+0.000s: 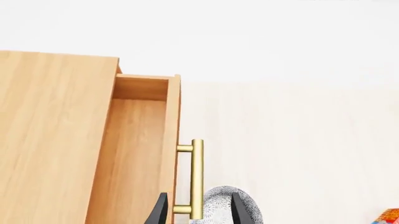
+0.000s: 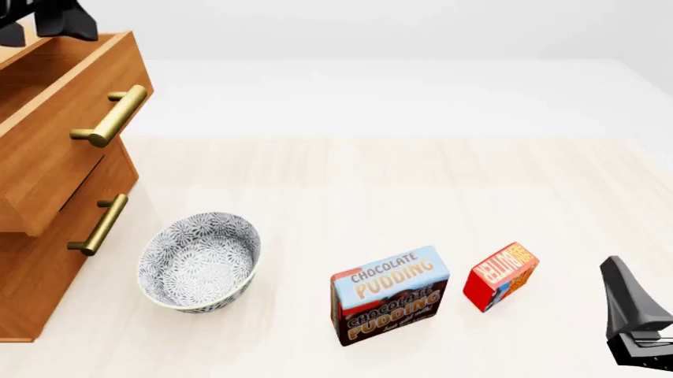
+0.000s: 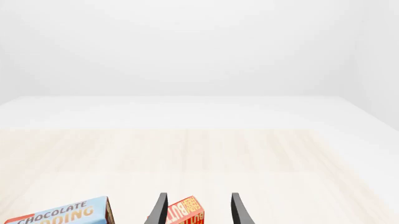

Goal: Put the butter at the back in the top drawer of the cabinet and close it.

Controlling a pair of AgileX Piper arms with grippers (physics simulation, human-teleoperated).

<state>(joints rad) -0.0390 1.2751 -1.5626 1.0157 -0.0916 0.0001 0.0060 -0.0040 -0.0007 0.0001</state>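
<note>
The butter [image 2: 500,276], a small red rectangular box with an orange-yellow label, sits on the pale wooden table [image 2: 421,181] just beside the larger blue-and-brown chocolate pudding box [image 2: 389,295], well apart from the light brown wooden cabinet [image 2: 31,260] on the far left. The cabinet's top drawer [image 2: 58,134], with its brass bar handle [image 2: 110,116], stands pulled open and looks bare inside in the left wrist view. A patterned grey-white bowl [image 2: 200,260] rests between cabinet and boxes. The right gripper [image 3: 198,207] hangs low near the butter, its dark fingers spread with the box showing between them but not yet touched. The left gripper [image 1: 198,210] is up by the drawer handle, fingers apart and holding nothing. The butter looks light and stiff, a smooth carton that could slip, so I would pinch it squarely across its two broad flat faces, near the middle.
</note>
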